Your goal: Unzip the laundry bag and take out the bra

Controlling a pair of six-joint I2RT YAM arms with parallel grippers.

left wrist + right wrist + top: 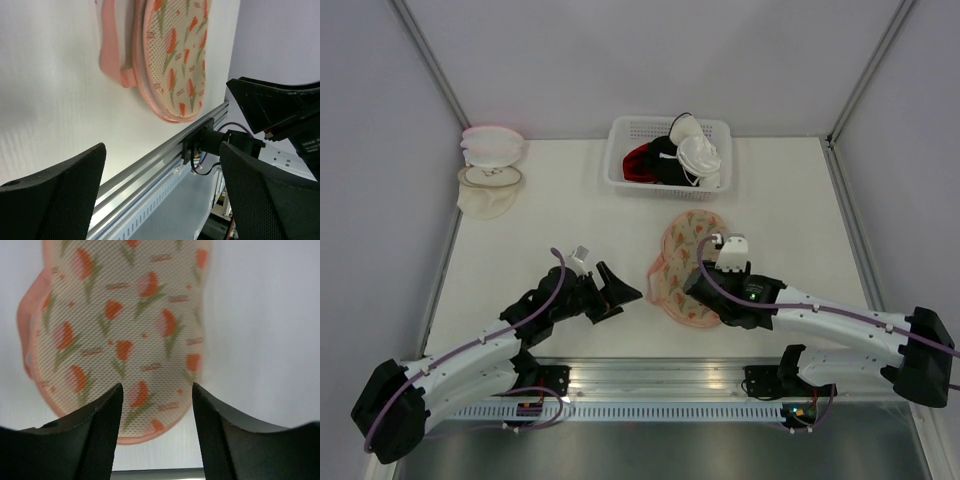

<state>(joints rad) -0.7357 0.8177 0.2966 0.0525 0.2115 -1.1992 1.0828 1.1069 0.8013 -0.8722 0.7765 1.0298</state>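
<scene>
The laundry bag (pixel 682 262) lies flat on the white table right of centre, beige with orange and green flowers and a pink edge. My right gripper (pixel 706 297) hovers over its near end. In the right wrist view the right gripper (pixel 156 387) is open, its fingers standing apart above the laundry bag (pixel 125 325) with nothing pinched. My left gripper (pixel 620 291) is open just left of the bag, apart from it. The left wrist view shows the left gripper (pixel 162 150) open and empty, with the laundry bag (pixel 175 60) ahead. The bra is hidden.
A white lattice basket (pixel 620 150) holding red, black and white garments stands at the back. A pink domed pouch (pixel 490 145) and a white one (pixel 488 190) lie at the back left. A metal rail (pixel 660 375) runs along the near edge. Grey walls enclose the table.
</scene>
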